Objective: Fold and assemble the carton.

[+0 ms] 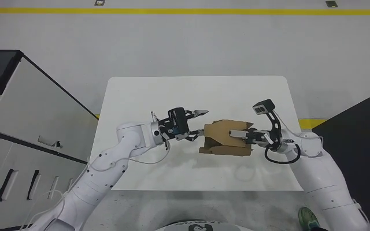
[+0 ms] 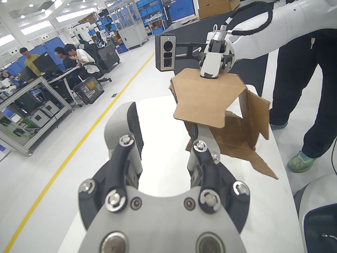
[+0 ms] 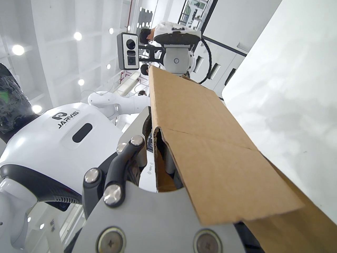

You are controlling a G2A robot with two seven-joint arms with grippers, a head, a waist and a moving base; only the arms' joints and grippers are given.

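**Cardboard carton half-formed, pinched at one end**

Brown corrugated carton [image 1: 222,138] is held up on its side by the right hand, above the worktop, right of the middle. Its long axis runs across the worktop from one hand to the other. The open mouth points at the left hand, and the far end is at the right hand. The walls are plain and matte, with creased fold lines. A tapered top flap [image 2: 200,106] juts over the mouth, a side flap [image 2: 259,117] swings outward, and a pointed bottom flap [image 2: 252,159] hangs above the white, round-cornered worktop.

The right hand [image 1: 238,134] is closed on the upper panel's far edge, with cardboard between its fingers. The left hand [image 1: 200,123] sits just before the mouth, spread wide and holding nothing. One ribbed fingertip [image 2: 196,132] is tucked under the top flap; whether it touches I cannot tell.
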